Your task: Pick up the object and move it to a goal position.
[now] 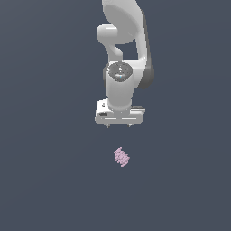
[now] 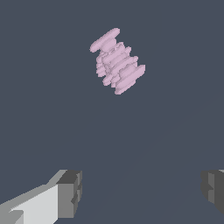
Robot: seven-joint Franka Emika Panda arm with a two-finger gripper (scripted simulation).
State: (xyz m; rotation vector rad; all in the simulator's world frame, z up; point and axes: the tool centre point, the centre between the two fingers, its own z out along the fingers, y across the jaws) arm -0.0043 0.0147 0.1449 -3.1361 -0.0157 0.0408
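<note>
The pink ridged object lies on the dark floor, apart from your gripper, whose fingers stand wide apart and empty, so descend off-centre and a pad may knock its jagged edge away

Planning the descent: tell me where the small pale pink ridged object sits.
In the exterior view, the small pale pink ridged object lies on the dark surface just below the white gripper, apart from its open fingers.
</note>
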